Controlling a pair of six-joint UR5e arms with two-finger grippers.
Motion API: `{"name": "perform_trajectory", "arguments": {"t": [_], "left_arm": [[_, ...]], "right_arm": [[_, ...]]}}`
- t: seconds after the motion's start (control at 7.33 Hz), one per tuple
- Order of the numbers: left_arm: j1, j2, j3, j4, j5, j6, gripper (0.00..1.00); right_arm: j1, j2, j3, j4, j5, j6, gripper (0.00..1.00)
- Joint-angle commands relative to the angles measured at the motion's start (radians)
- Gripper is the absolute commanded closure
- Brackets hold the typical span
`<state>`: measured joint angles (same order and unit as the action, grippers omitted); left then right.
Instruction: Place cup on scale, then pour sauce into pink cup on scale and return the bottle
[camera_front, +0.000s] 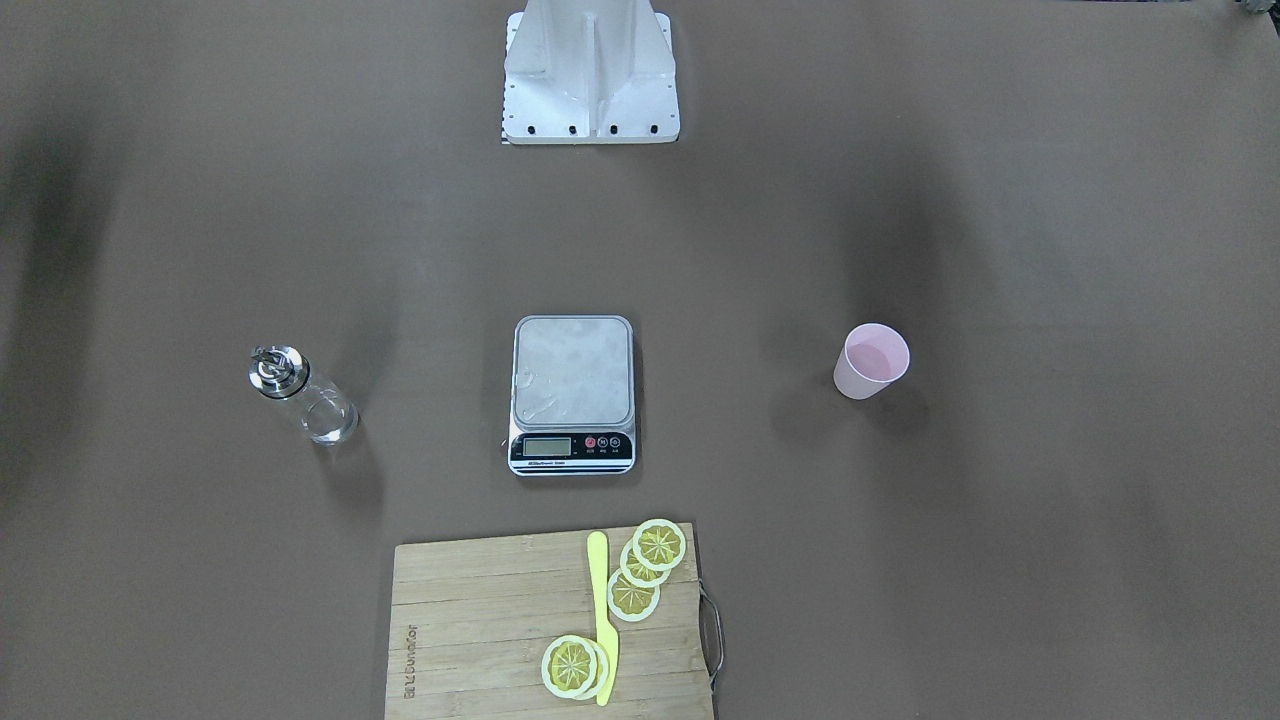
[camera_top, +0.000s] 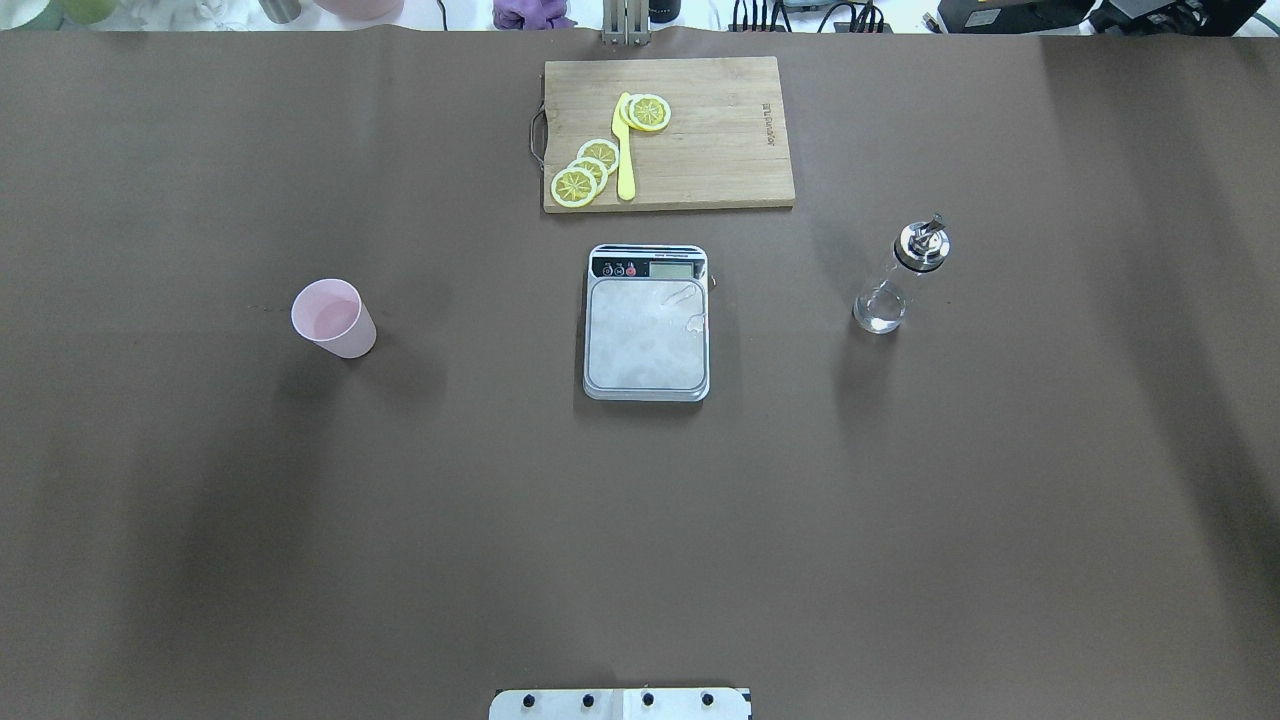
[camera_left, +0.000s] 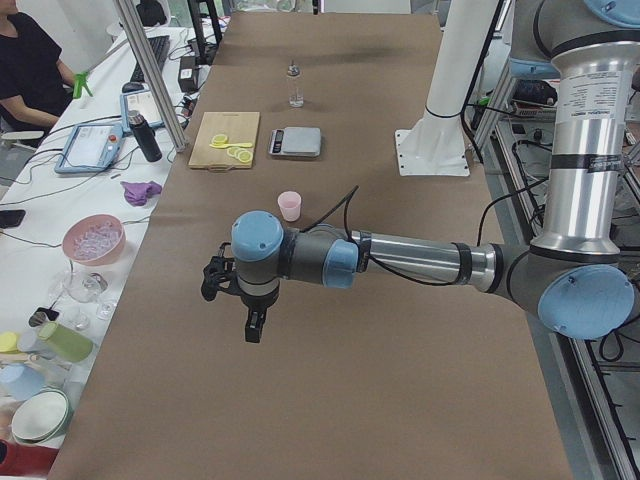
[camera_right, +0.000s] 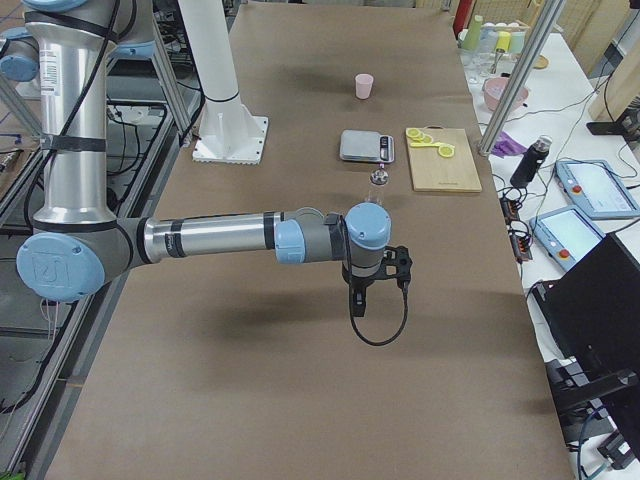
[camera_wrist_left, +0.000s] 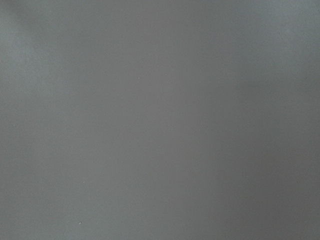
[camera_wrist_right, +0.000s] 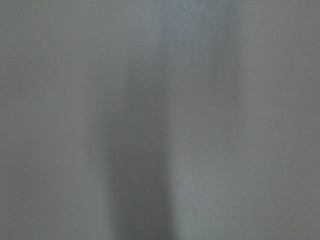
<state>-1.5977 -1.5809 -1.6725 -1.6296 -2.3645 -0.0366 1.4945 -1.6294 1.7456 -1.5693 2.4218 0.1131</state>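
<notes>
As the front-facing camera looks down, the scale (camera_front: 572, 395) lies at the middle of the table (camera_front: 1000, 560), its steel platform bare and its black display strip turned toward the edge away from the robot. The cup (camera_front: 871, 361) stands upright and apart from the scale, toward the table's end on the robot's left. The bottle (camera_front: 303, 395) stands about as far out toward the opposite end, silver spout cap on top. A wooden cutting board (camera_front: 480, 630) lies at the far edge beyond the scale, carrying lemon slices (camera_front: 633, 593) and a yellow knife (camera_front: 603, 620).

From overhead the layout is mirrored: cup toward the left end, scale in the middle, bottle toward the right end, board at the far edge.

Seen from the left end, the left gripper (camera_left: 253, 332) hangs pointing down over bare brown surface near that end, well short of the cup. I cannot tell from this angle whether its fingers are parted or closed.

Seen from the right end, the right gripper (camera_right: 356, 305) likewise points down over bare surface near its end, with the bottle farther along the table toward the scale. Its finger state cannot be told either.

Both wrist cameras show only blurred, featureless grey.
</notes>
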Motion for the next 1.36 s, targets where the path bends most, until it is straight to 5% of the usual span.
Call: {"name": "perform_trajectory", "arguments": {"t": [0.0, 0.27, 0.68, 0.95, 1.23], "left_arm": [[0.004, -0.004, -0.030, 0.004, -0.035, -0.075, 0.01], [0.068, -0.004, -0.128, 0.017, -0.032, -0.225, 0.01], [0.353, -0.111, -0.274, 0.056, -0.004, -0.718, 0.01], [0.554, -0.183, -0.254, 0.021, 0.150, -0.894, 0.02], [0.628, -0.214, -0.114, -0.242, 0.168, -1.068, 0.02]], "right_arm": [[0.000, 0.002, 0.000, 0.000, -0.001, -0.001, 0.00], [-0.014, 0.002, 0.000, 0.000, -0.001, 0.000, 0.00], [-0.025, 0.000, 0.000, 0.000, 0.002, 0.000, 0.00], [-0.026, 0.000, 0.002, 0.000, 0.002, 0.000, 0.00], [-0.028, 0.002, 0.003, 0.000, 0.003, 0.000, 0.00]]}}
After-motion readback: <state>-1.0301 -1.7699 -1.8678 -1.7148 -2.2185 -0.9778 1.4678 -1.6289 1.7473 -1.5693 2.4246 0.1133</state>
